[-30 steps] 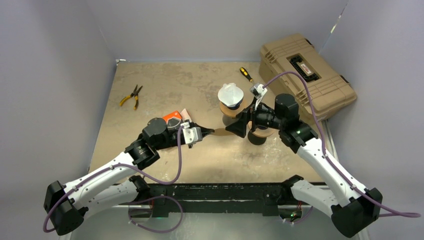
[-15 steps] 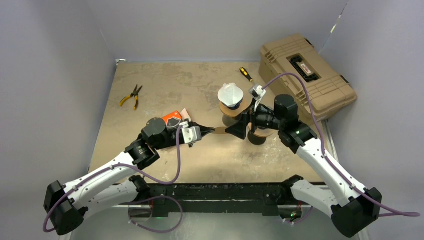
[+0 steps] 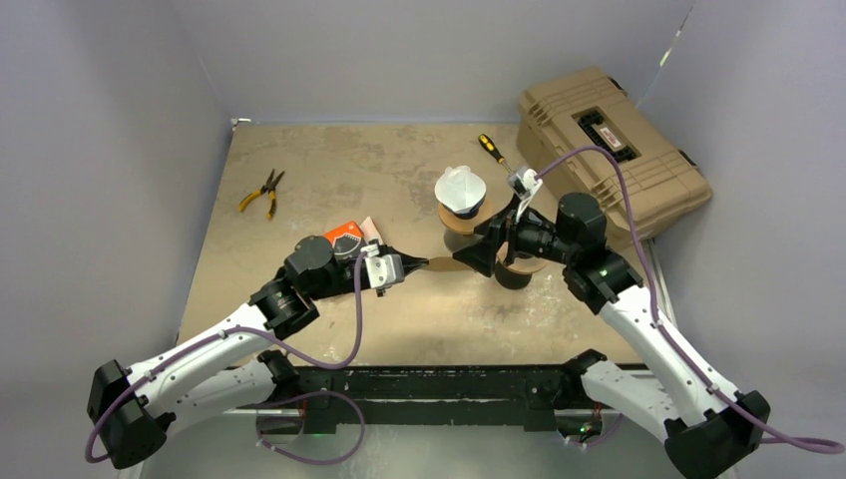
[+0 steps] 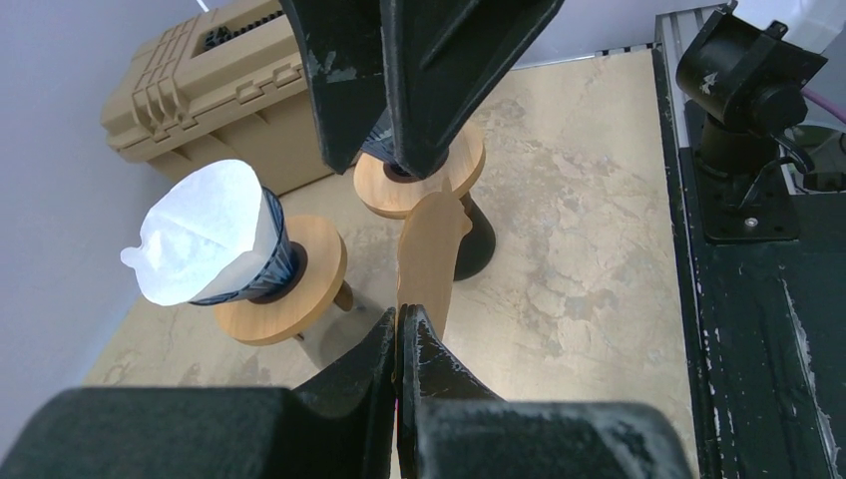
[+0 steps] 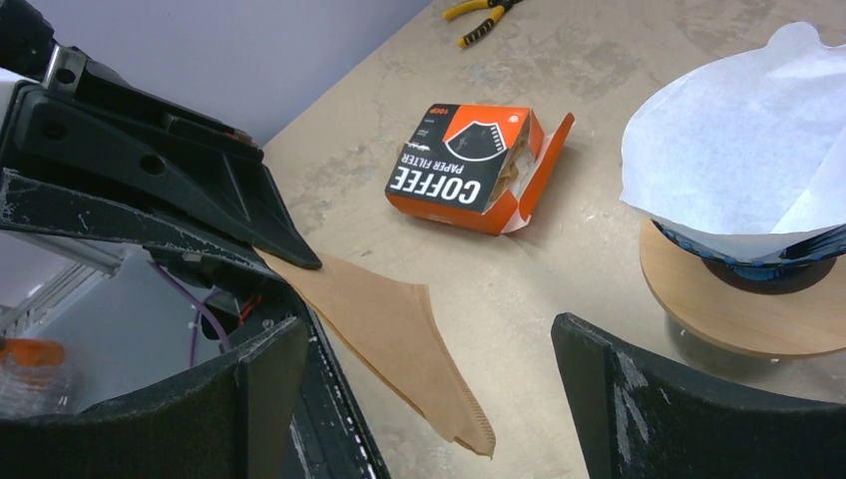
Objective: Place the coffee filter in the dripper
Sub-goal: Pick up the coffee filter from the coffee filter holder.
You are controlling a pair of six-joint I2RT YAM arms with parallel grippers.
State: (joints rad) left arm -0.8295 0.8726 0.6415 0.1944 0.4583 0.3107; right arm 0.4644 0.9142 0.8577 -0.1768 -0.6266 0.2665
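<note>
**A:** From overhead, where is the brown coffee filter (image 3: 444, 263)?

**B:** It is pinched at one end by the left end effector (image 3: 417, 264), which is clamped tight on it. The filter is held above the desk (image 3: 319, 160), midway between the arms. The right end effector (image 3: 477, 255) faces it, spread wide, with its tips near the filter's free end. Just behind stands a dripper (image 3: 461, 190) lined with white paper. A second dripper stand (image 3: 515, 269) is partly hidden under the right arm. An orange filter box (image 3: 347, 236), pliers (image 3: 261, 192), a screwdriver (image 3: 490, 148) and a tan hard case (image 3: 611, 150) lie around.

**A:** And the left wrist camera?

**B:** Its fingers (image 4: 369, 369) meet on the filter's near edge. The filter reaches out towards the right end effector's black fingers, which hang over the second wooden stand.

**A:** The right wrist?

**B:** Its fingers (image 5: 249, 399) sit far apart, with the filter's crimped tip pointing between them. I see no contact. The filter box lies open beyond, and the white-lined dripper is at the right.
</note>
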